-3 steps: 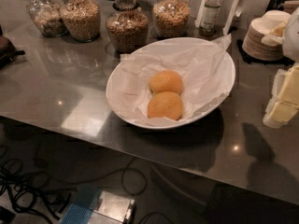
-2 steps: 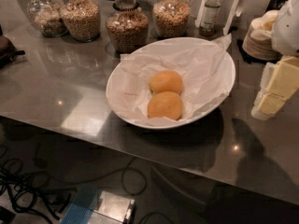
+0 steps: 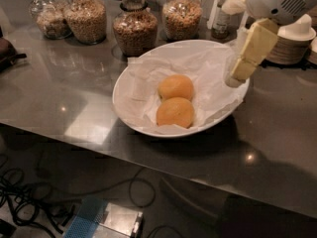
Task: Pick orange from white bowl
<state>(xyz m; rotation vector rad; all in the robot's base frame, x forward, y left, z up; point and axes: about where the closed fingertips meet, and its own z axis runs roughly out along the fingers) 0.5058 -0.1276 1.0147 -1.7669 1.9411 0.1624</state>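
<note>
The white bowl (image 3: 130, 108), wide and lined with crumpled white paper, stands in the middle of the grey counter. Two oranges lie touching inside it. The paler, yellower orange (image 3: 176, 87) is the far one. The deeper-orange twin (image 3: 175, 112) is the near one. My gripper (image 3: 234, 77) comes down from the upper right, tilted. Its tip hangs over the bowl's right rim, to the right of the pale orange and apart from it. It holds nothing that I can see.
Several glass jars of grains (image 3: 134, 31) stand in a row behind the bowl, and a dark bottle (image 3: 221, 19) is beside them. A stack of small beige dishes (image 3: 290, 48) is at the back right. Cables and a box (image 3: 106, 219) lie on the floor below the counter's front edge.
My gripper has moved left and forward from the right edge of the view to the bowl's right rim. The oranges and the bowl have not moved.
</note>
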